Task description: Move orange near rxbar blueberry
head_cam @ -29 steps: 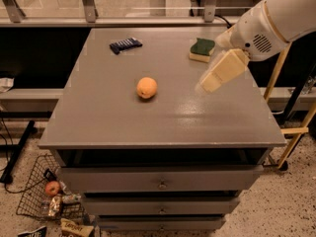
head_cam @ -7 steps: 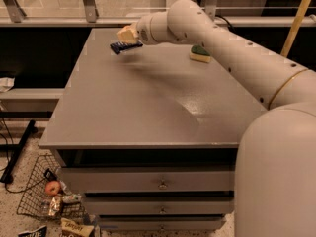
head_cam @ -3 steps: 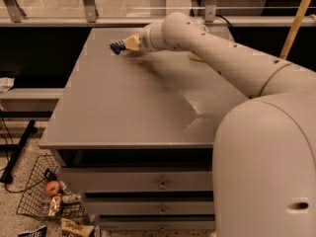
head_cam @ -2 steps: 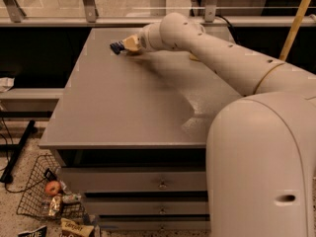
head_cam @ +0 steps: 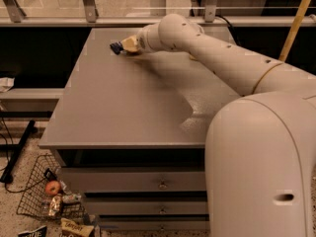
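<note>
My gripper [head_cam: 129, 45] reaches across the grey table [head_cam: 123, 107] to its far left part, low over the surface. The rxbar blueberry [head_cam: 116, 48], a dark navy flat bar, pokes out just left of the gripper and is partly covered by it. The orange is hidden; it does not show anywhere on the table, and the gripper and arm block the spot next to the bar.
My white arm [head_cam: 222, 63] and body [head_cam: 266, 167] fill the right side and hide the table's right part. A wire basket [head_cam: 42, 196] on the floor at lower left holds a red apple [head_cam: 52, 187] and snack packets. Drawers [head_cam: 148, 181] sit under the tabletop.
The gripper has moved from the right over to the blue bar at the far left, sinking toward the table. The orange, seen mid-table long before, is no longer in view.
</note>
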